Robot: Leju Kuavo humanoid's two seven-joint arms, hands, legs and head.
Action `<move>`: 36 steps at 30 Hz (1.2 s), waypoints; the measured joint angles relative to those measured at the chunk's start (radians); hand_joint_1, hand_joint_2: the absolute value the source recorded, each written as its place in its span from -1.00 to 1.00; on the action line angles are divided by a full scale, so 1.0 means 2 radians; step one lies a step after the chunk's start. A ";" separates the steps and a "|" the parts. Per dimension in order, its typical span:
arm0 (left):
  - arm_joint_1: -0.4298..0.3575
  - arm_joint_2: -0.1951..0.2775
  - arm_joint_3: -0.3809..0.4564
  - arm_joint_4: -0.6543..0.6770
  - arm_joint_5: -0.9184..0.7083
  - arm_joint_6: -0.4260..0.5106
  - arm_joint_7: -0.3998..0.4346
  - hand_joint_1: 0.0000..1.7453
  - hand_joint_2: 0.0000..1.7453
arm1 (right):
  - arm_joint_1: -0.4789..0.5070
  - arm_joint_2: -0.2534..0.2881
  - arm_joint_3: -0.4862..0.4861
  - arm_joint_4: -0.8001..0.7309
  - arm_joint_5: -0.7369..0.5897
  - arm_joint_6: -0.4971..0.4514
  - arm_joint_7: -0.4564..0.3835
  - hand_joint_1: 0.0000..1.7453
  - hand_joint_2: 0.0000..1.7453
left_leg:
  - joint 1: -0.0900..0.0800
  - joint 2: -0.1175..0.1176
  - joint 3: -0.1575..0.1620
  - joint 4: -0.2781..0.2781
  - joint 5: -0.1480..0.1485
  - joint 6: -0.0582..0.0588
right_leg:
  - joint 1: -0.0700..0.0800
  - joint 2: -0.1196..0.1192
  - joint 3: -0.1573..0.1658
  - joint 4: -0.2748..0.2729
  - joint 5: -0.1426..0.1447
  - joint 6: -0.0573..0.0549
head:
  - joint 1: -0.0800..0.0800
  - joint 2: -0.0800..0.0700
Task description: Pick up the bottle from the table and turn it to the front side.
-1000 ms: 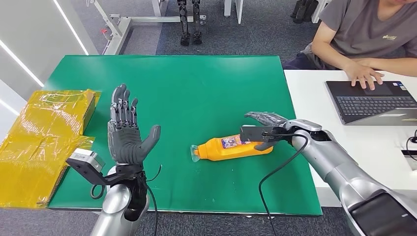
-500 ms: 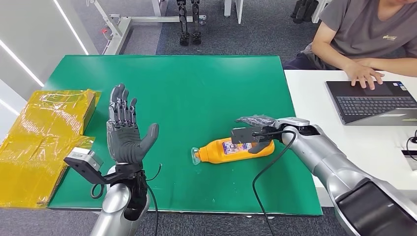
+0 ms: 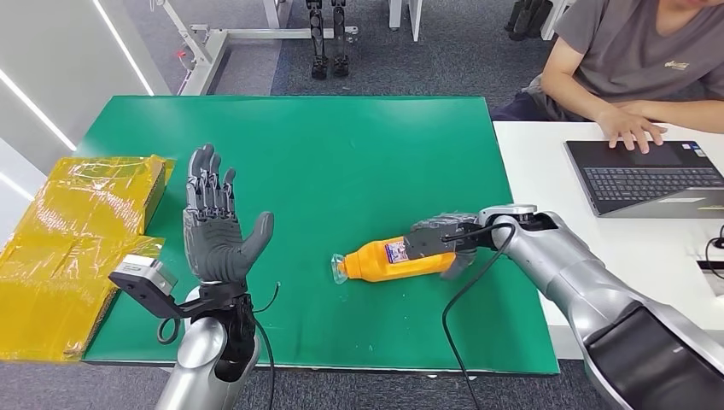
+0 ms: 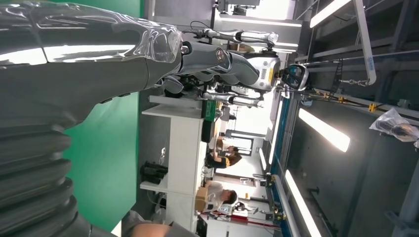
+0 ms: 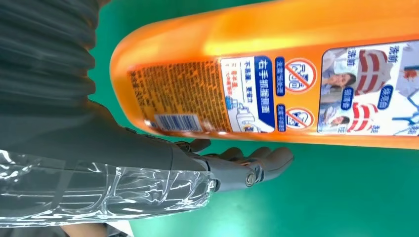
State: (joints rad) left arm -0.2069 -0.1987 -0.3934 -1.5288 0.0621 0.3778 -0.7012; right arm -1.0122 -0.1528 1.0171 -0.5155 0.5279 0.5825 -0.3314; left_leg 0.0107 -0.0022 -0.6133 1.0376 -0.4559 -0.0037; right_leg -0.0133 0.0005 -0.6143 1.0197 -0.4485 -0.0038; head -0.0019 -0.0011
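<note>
Right of centre in the head view, on the green table (image 3: 341, 154), the orange bottle (image 3: 388, 259) lies on its side, cap toward the left, with its back label and barcode facing up in the right wrist view. Over the last second the right hand (image 3: 437, 242) has slid leftward along the bottle and dropped from hovering above its base to lying over its thick end; the fingers (image 5: 257, 165) are still open, extended beside the body, not yet clamping it. That suggests the grasp is being set and the lift has not begun. The right forearm reaches in low from the lower right. The left hand (image 3: 218, 231) stands upright at lower left, palm open, fingers spread, holding nothing.
</note>
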 joint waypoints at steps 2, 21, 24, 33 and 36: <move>0.000 0.000 0.000 0.000 -0.001 0.002 0.000 -1.00 1.00 | -0.006 0.002 0.005 0.003 -0.002 0.005 0.001 -1.00 1.00 | 0.000 0.000 0.000 0.000 0.000 0.000 | 0.000 0.000 0.000 0.000 0.000 0.000 | 0.000 0.000; 0.006 0.000 0.002 -0.006 -0.007 0.012 0.000 -1.00 1.00 | -0.009 0.019 0.058 0.044 0.016 -0.040 0.029 -1.00 1.00 | 0.000 0.000 0.000 0.000 0.000 0.000 | 0.000 0.000 0.000 0.000 0.000 0.000 | 0.000 0.000; 0.006 0.000 0.002 -0.006 -0.007 0.011 0.000 -1.00 1.00 | -0.003 0.019 0.062 0.048 0.020 -0.056 0.034 -1.00 1.00 | 0.000 0.000 0.000 0.000 0.000 0.000 | 0.000 0.000 0.000 0.000 0.000 0.000 | 0.000 0.000; 0.006 0.000 0.003 -0.006 -0.007 0.007 0.000 -1.00 1.00 | 0.012 0.016 0.069 0.055 0.025 -0.113 0.047 -0.58 1.00 | 0.000 0.000 0.001 0.000 0.000 0.000 | 0.000 0.000 0.000 0.000 0.000 0.000 | 0.000 0.000; 0.007 0.000 0.003 -0.006 -0.007 0.007 0.000 -1.00 1.00 | 0.017 0.016 0.069 0.055 0.026 -0.140 0.051 0.43 1.00 | 0.000 0.000 0.001 0.000 0.000 0.000 | 0.000 0.000 0.001 0.000 0.000 0.000 | 0.000 0.000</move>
State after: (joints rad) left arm -0.1931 -0.1991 -0.3880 -1.5404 0.0474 0.3918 -0.7012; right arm -0.9776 -0.1209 1.1547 -0.4059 0.5806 0.3022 -0.2287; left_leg 0.0107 -0.0019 -0.6112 1.0377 -0.4559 -0.0037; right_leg -0.0133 0.0009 -0.6128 1.0194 -0.4483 -0.0038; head -0.0019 -0.0011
